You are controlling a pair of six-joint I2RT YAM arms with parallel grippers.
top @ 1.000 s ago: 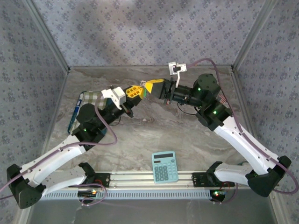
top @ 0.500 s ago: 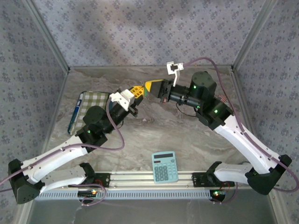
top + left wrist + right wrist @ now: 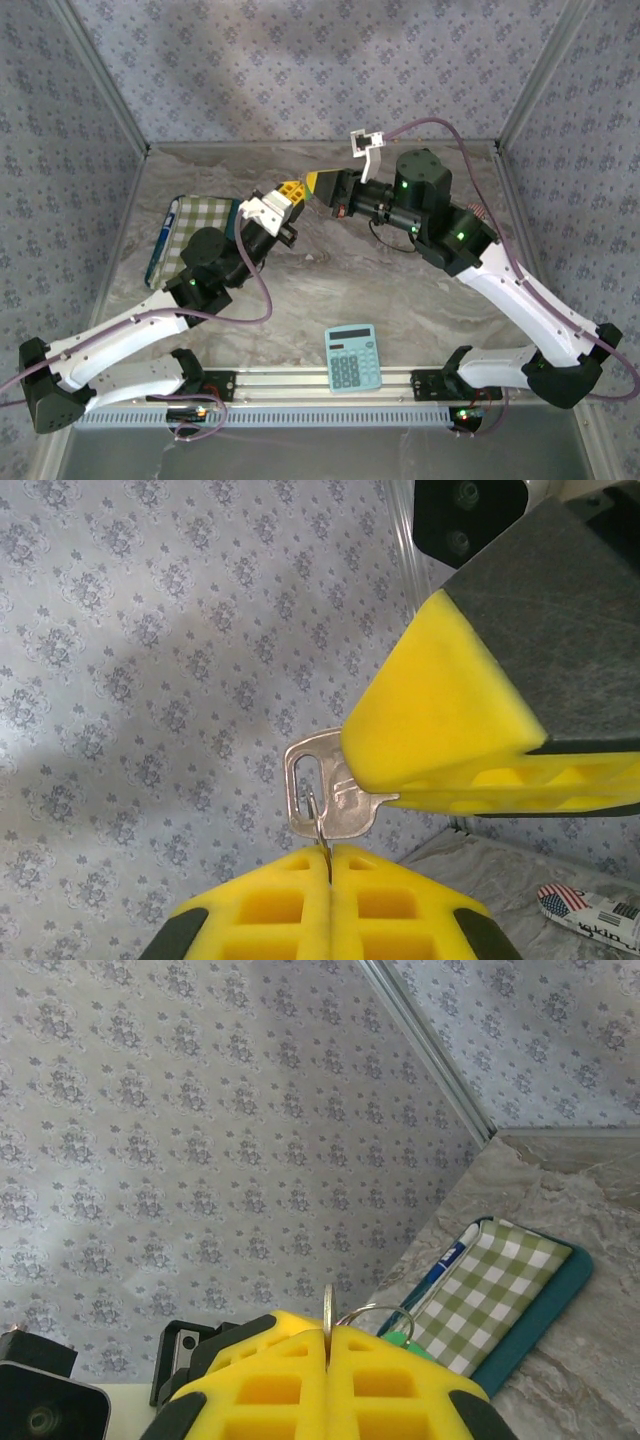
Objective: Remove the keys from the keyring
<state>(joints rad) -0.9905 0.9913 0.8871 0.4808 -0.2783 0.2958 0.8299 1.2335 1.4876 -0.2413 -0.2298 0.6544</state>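
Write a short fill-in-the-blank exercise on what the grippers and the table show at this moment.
1. The left gripper has its jaws ___ on the thin keyring.
2. The right gripper pinches a key that is ___ in colour.
3. Between the two arm bases lies a light blue ___.
4. The pad beside the left arm has a green-and-white ___ cover.
Missing words: shut; silver; calculator; checked.
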